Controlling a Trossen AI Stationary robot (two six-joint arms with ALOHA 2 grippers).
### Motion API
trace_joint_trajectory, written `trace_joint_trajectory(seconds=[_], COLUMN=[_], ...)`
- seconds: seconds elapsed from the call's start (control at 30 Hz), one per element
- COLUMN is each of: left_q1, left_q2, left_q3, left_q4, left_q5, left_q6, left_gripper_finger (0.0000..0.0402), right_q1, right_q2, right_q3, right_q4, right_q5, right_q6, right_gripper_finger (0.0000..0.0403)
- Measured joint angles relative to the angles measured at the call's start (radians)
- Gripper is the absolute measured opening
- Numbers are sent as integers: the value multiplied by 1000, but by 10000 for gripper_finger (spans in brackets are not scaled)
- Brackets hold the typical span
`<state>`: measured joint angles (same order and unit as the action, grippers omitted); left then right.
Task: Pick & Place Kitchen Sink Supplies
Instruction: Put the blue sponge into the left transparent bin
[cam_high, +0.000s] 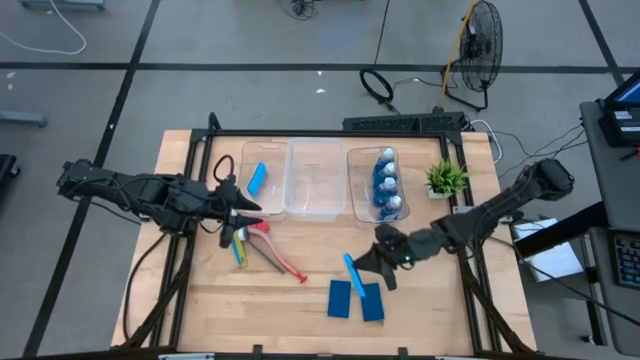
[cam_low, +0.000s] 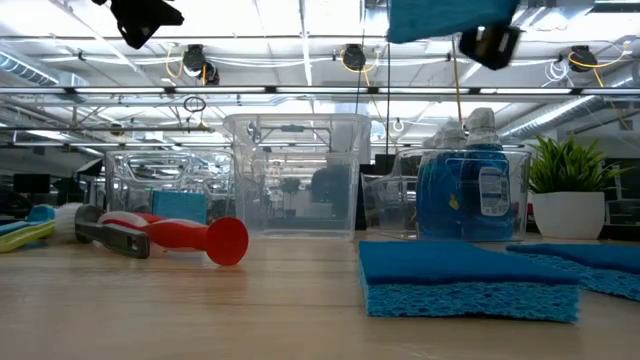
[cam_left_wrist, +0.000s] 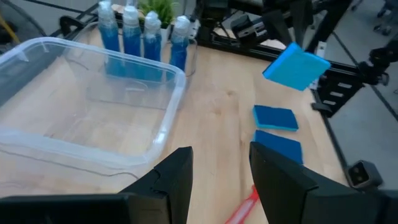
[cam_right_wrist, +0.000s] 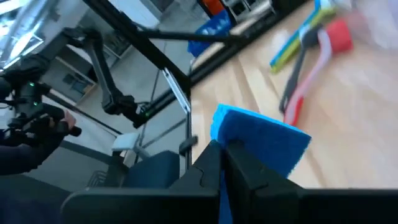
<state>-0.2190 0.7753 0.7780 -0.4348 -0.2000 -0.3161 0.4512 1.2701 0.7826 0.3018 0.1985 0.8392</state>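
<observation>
- The sponge (cam_high: 352, 272) we are moving is clamped on edge between the right gripper (cam_right_wrist: 222, 163) fingers, which are fully closed on it. It hangs in the air, clear of the worktop (cam_high: 200, 300), just above the two other sponges (cam_high: 356, 299) lying flat near the front edge. We judge it is held by one end so it can drop freely into a bin.
- A fourth sponge (cam_high: 257, 178) already lies in the left bin (cam_high: 264, 150), so that bin looks like the likely destination.
- The four bottles (cam_high: 386, 183) stand together in the right bin (cam_high: 354, 185) toward the back edge; the middle bin (cam_high: 318, 150) holds nothing we can see.
- The red brush (cam_high: 281, 257), with yellow-green and light blue ones beside it, lies left of centre on the worktop.
- The left gripper (cam_high: 236, 208) hovers over the brushes by the left bin, its fingers (cam_left_wrist: 173, 180) partly open and holding nothing.
- The potted plant (cam_high: 446, 179) sits at the back right corner, out of the way.
</observation>
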Motion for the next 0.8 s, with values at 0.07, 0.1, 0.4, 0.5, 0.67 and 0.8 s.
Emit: trace_joint_trajectory(seconds=[0.07,0.1,0.4,0.5,0.67,0.8], left_q1=[9,16,99,128,174,201], left_q2=[0,-3,-25,-37,-51,-51], left_q3=[0,0,1,1,1,1], left_q4=[-1,-1,-8,-9,4,32], left_q5=[-11,-11,-11,-11,-9,-10], left_q6=[4,10,52,52,29,7], left_gripper_finger=[163,163,163,163,163,163], right_q1=[-38,-57,-187,-214,-254,-287], right_q2=[0,0,0,-1,0,0], right_q3=[0,0,0,1,1,1], right_q4=[28,39,176,216,241,299], right_q5=[-37,-50,-100,-101,-99,-100], right_q6=[-45,-66,-210,-247,-287,-314], right_gripper_finger=[0,0,0,0,0,0])
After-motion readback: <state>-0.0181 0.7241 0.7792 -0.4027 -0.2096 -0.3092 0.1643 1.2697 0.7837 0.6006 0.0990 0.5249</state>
